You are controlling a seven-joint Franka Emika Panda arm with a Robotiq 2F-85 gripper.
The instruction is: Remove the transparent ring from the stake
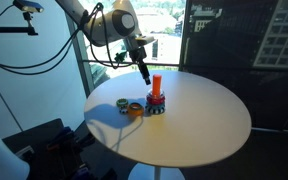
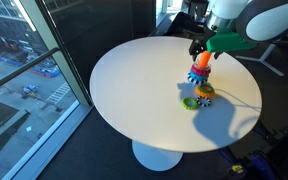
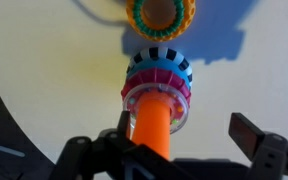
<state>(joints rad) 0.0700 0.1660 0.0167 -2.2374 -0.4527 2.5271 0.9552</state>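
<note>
The transparent ring (image 3: pixel 181 113) is sitting around the stake (image 3: pixel 154 125), showing only as a faint outline on top of the coloured rings (image 3: pixel 159 68) stacked at its foot on the round white surface (image 1: pixel 209 120). The pincer (image 3: pixel 164 140) is hovering just above the stake, its fingers spread wide on either side and gripping nothing. Loose rings (image 1: pixel 130 108) are lying near the stake.
</note>
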